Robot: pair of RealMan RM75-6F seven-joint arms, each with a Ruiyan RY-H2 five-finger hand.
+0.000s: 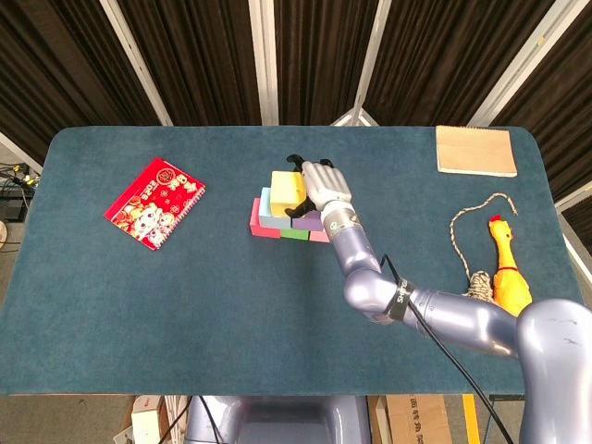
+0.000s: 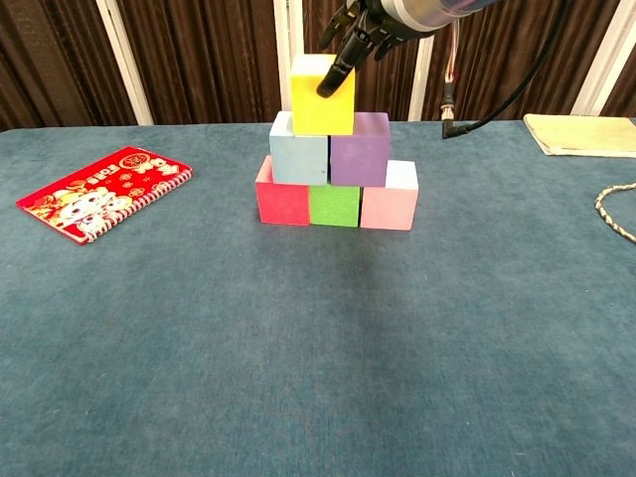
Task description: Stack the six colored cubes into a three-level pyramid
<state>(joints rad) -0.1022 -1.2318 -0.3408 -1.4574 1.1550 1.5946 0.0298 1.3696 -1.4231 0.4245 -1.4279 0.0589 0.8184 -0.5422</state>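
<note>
A three-level pyramid stands mid-table. The bottom row is a red cube [image 2: 282, 202], a green cube [image 2: 334, 206] and a pink cube [image 2: 389, 204]. On them sit a light blue cube [image 2: 298, 159] and a purple cube [image 2: 360, 149]. The yellow cube [image 2: 310, 107] [image 1: 285, 188] rests on top of those two. My right hand [image 1: 326, 185] [image 2: 363, 30] reaches over the yellow cube from the right. Its thumb lies on the cube's near face and its other fingers go down behind it, so it grips the cube. The left hand appears in neither view.
A red notebook [image 1: 154, 202] [image 2: 99, 192] lies at the left. A brown notepad [image 1: 475, 150] sits at the far right corner. A rope [image 1: 472, 231] and a yellow rubber chicken [image 1: 507, 264] lie near the right edge.
</note>
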